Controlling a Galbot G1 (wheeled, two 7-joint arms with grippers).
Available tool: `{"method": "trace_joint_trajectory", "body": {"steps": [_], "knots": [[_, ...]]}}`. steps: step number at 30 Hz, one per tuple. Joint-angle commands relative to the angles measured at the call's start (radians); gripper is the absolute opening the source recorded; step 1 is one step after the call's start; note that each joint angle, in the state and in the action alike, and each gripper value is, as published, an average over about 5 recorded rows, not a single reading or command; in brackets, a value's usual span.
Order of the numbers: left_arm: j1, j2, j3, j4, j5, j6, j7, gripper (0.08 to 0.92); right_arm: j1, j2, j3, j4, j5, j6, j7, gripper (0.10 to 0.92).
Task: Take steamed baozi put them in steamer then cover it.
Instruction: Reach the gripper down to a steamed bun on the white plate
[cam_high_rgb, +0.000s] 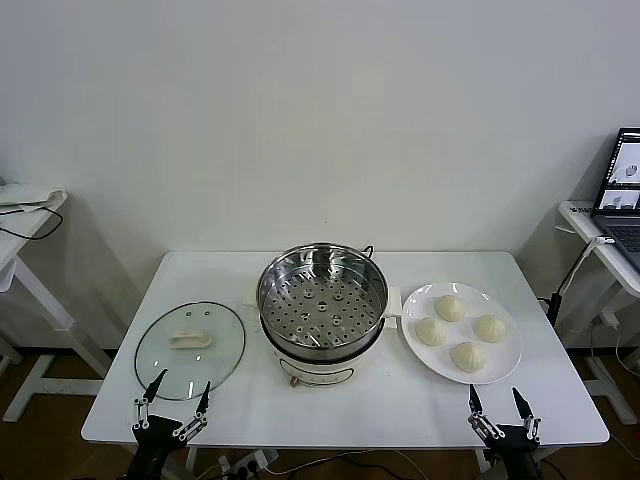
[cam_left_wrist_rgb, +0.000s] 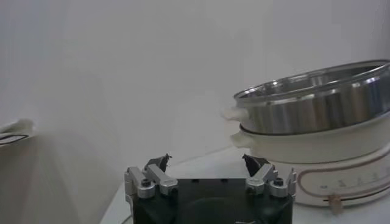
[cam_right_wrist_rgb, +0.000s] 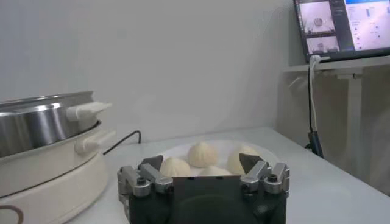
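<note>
Nothing moved yet: four steamed baozi (cam_high_rgb: 460, 330) sitting on the white plate (cam_high_rgb: 420, 350) at right of centre in the head view, steamer (cam_high_rgb: 322, 300) open and empty at centre, glass cover (cam_high_rgb: 190, 350) flat on the table (cam_high_rgb: 400, 410) at lower left. Right gripper (cam_high_rgb: 503, 412) at bottom right, spread wide, empty, just short of the plate. Left gripper (cam_high_rgb: 172, 408) at bottom left, likewise spread and empty, near the cover's edge. Best to reach with the right, straddle the nearest bun, squeeze gently to spare the soft dough, lift clear of the steamer's rim before lowering onto the perforated tray.
</note>
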Motion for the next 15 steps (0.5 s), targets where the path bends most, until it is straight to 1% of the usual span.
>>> {"method": "trace_joint_trajectory", "body": {"steps": [1,5,8,12,15], "knots": [[-0.003,-0.006,0.001,0.005,-0.002,-0.005,-0.033,0.823,0.082,-0.041,0.009,0.010,-0.026,-0.096,0.089,0.823],[-0.006,-0.007,0.007,-0.003,-0.001,-0.011,-0.031,0.823,0.230,-0.130,0.021,0.004,0.045,-0.176,0.119,0.823],[-0.008,-0.007,0.009,-0.016,-0.001,-0.017,-0.032,0.823,0.388,-0.221,0.010,-0.048,0.107,-0.250,0.138,0.823],[-0.003,-0.007,0.010,-0.037,0.001,-0.021,-0.032,0.823,0.656,-0.342,-0.089,-0.207,0.204,-0.321,0.149,0.823],[0.002,-0.009,0.011,-0.047,0.003,-0.023,-0.033,0.823,0.867,-0.430,-0.232,-0.366,0.288,-0.353,0.082,0.823]]}}
